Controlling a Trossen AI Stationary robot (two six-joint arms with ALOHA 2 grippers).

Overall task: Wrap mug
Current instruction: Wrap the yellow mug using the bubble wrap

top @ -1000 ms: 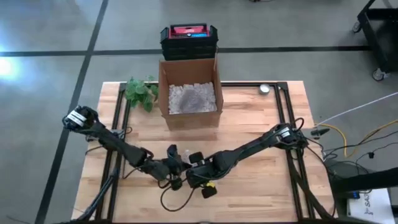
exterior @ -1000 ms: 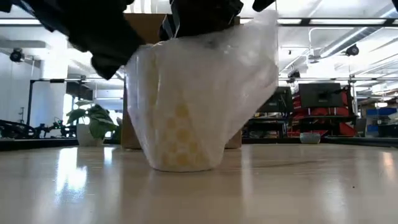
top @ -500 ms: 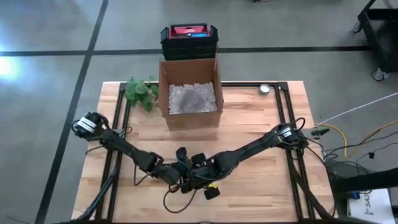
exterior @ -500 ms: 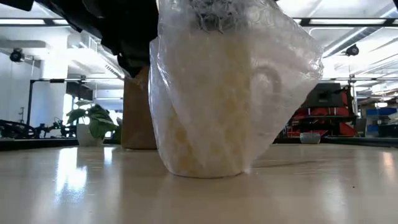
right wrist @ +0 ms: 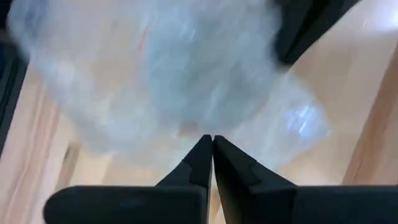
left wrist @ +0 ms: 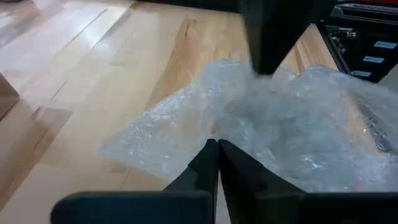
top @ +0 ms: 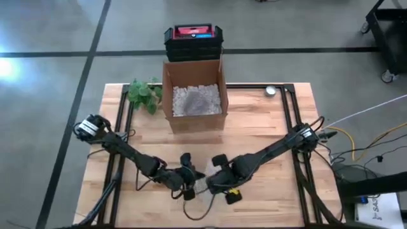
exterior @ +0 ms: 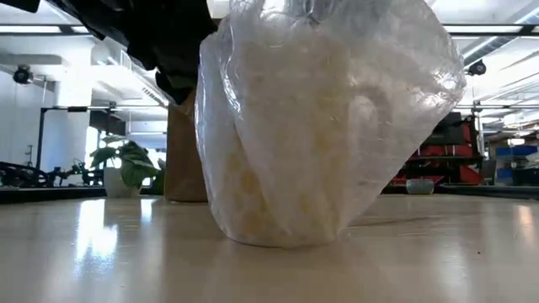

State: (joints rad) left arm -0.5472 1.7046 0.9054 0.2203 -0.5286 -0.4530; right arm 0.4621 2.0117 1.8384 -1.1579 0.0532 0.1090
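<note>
The table (top: 267, 137) is carrying everything; at its near middle the mug (exterior: 278, 168) is standing upright, swathed in clear bubble wrap (exterior: 354, 101). In the low view the wrap is ballooning around it, gathered at the top and flaring to the right, with a pale yellow body glowing through and the base touching the wood. No writing on mug or wrap can be read.

At the far edge a box (top: 194, 95) of pale filler is sitting open, a black and red case (top: 193, 38) is lying on the floor beyond it, and a plant (top: 143, 94) is sitting to its left. A small round object (top: 271, 91) is lying far right.

From above, both arms are reaching to the wrapped mug, which is partly showing between the grippers. The left gripper (left wrist: 217, 163) is reaching from the left, its fingers pressed together on a fold of wrap. The right gripper (right wrist: 212, 160) is coming from the right, fingers likewise pressed together with wrap at the tips; whether they are pinching it, I cannot tell.
</note>
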